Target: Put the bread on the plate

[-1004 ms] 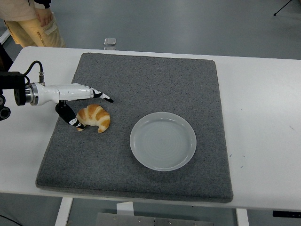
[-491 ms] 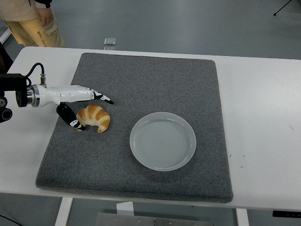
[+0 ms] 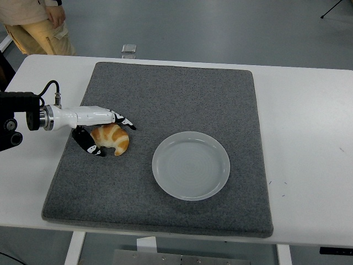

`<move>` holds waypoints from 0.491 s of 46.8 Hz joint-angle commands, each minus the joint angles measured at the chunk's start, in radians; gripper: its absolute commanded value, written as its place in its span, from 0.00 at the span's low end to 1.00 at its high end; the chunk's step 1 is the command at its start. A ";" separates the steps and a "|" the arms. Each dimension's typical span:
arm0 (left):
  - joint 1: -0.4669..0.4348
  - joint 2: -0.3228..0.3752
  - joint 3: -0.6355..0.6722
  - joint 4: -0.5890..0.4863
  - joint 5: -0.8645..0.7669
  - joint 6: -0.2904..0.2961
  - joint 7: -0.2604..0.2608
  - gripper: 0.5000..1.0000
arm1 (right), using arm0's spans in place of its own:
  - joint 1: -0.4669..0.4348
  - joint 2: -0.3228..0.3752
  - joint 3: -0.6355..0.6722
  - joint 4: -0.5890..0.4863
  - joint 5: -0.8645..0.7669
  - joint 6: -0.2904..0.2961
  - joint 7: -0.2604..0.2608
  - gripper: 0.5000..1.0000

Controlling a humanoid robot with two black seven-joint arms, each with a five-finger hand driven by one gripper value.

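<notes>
Moved in closer since before: left robot hand (image 3: 105,132), fingers spread around croissant (image 3: 112,138), thumb below, on the gray mat (image 3: 182,99).

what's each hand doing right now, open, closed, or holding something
Left hand: fingers open around the croissant, not yet gripping it.
Right hand: not in view.

A grey mat (image 3: 182,94) covers the white counter (image 3: 309,121); a person (image 3: 33,25) stands far left.
</notes>
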 commanded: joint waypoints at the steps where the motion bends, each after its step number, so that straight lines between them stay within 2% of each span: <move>1: -0.001 -0.002 -0.001 0.003 0.002 -0.001 0.000 0.77 | 0.001 0.000 0.000 0.000 0.000 0.000 0.000 0.90; 11: 0.000 -0.023 0.000 0.012 0.023 -0.001 0.000 0.59 | 0.001 0.000 0.000 0.000 0.000 0.000 0.000 0.90; 23: -0.009 -0.025 -0.001 0.017 0.041 0.002 0.000 0.21 | 0.001 0.000 0.000 0.000 0.000 0.000 0.000 0.90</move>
